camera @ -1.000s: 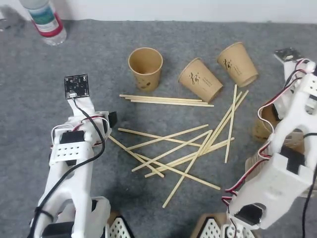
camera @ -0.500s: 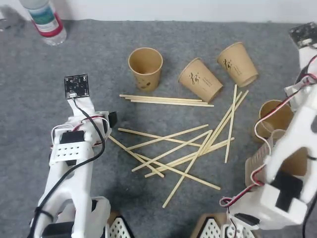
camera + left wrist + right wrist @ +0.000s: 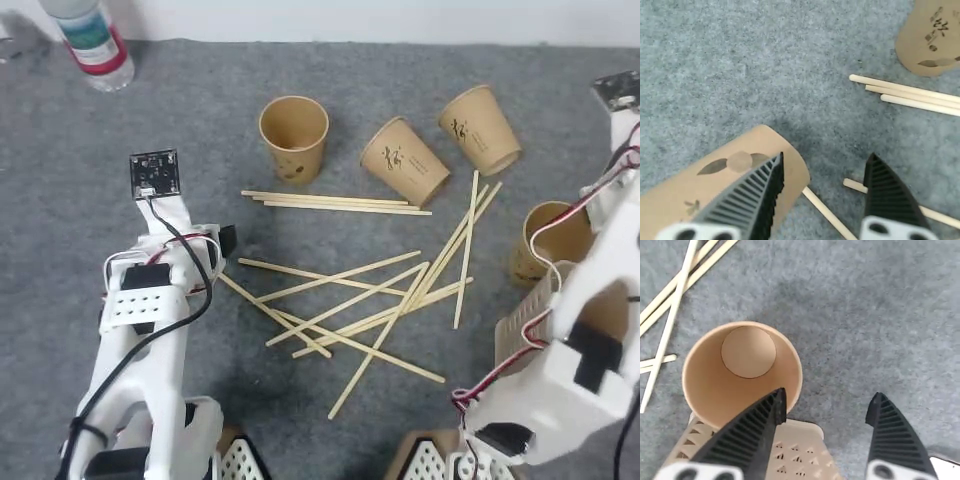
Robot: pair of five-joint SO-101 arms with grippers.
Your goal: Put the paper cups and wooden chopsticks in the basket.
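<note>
Right arm [image 3: 585, 350] drawn back, paper cup [image 3: 742, 375] upright, mouth up

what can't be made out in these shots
Basket: high view, the right arm covers most of it, so its contents cannot be told.
Upright cup beside the basket: high view, partly behind that arm's cables.
Lying cup by the left gripper: left wrist view, cut off by the edge, partly behind a finger.
Bottle: high view, top cut off by the edge.

The left arm [image 3: 150, 330] stands on one side of the chopstick pile [image 3: 370, 290], the right arm [image 3: 585, 340] on the other. The left gripper [image 3: 825, 159] and the right gripper [image 3: 829, 394] both point down, jaws spread wide.
</note>
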